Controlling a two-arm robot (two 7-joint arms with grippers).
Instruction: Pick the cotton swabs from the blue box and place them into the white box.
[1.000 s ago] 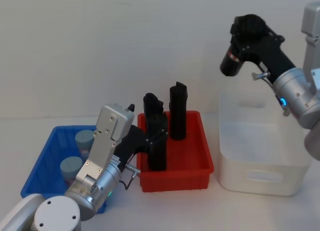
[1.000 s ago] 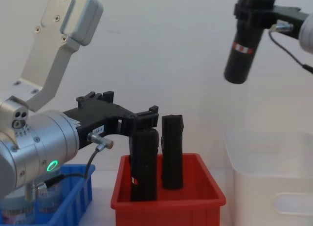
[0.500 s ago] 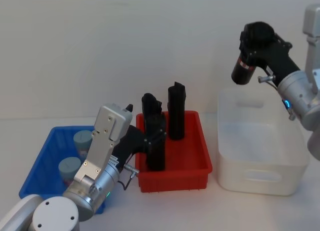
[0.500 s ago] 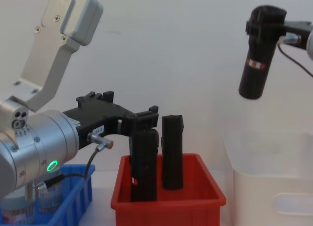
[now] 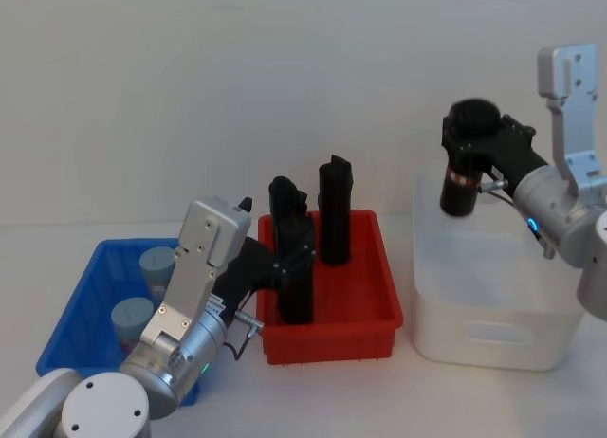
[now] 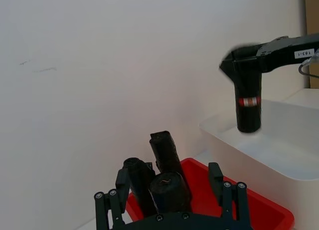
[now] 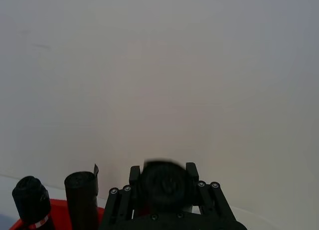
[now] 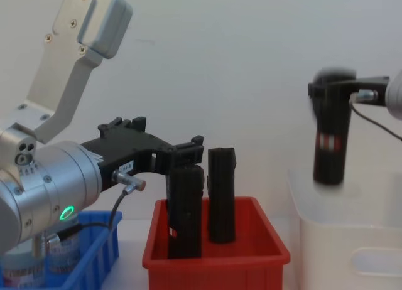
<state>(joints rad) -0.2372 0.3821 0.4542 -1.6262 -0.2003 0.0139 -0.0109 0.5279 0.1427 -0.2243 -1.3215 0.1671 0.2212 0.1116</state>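
Two cotton swabs jars [image 5: 158, 264] [image 5: 133, 316] with grey-blue lids stand in the blue box [image 5: 87, 279] at the left. On the right is the white box [image 5: 493, 341]. My right gripper [image 5: 471, 127] is opening around the top of a tall black roll [image 5: 459, 188], which hangs upright with its lower end at the white box's near-left rim [image 8: 352, 252]. My left gripper [image 5: 296, 254] stands open around the top of another black roll [image 6: 167, 186] in the red bin [image 5: 332, 338], away from the jars.
The red bin [image 8: 213, 265] sits between the blue and white boxes and holds three upright black rolls. My left forearm [image 8: 44, 189] rises over the blue box [image 8: 94, 265]. A plain wall lies behind.
My right gripper has come down and slightly toward the white box with the black roll, from high above it to rim height. The left arm has not moved.
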